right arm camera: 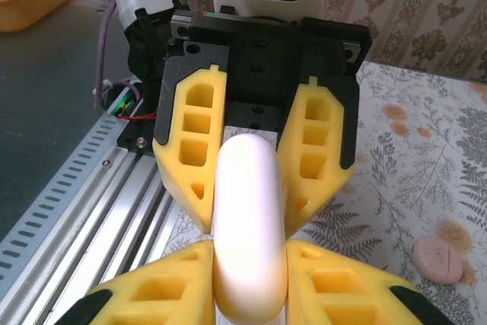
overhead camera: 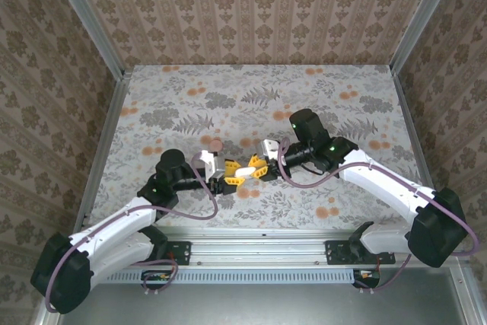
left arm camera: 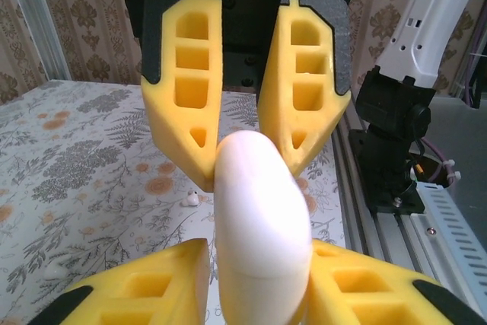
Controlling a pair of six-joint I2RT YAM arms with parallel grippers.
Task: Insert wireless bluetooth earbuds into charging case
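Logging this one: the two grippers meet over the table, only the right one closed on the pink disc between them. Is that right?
Wrong object. The left gripper and right gripper meet over the table, only the right one closed on the white charging case between them. The right wrist view shows this; the pink disc lies on the table off to the side.

The charging case (overhead camera: 245, 172) between left pincer (overhead camera: 237, 176) and right pincer (overhead camera: 254, 168).

Soft, even, bright light fills all three views, leaving only faint shadows under the arms on the floral table (overhead camera: 190, 89). In both wrist views the glossy white charging case (left arm camera: 259, 226) sits very close, blurred and nearly washed out, while the background stays sharper.
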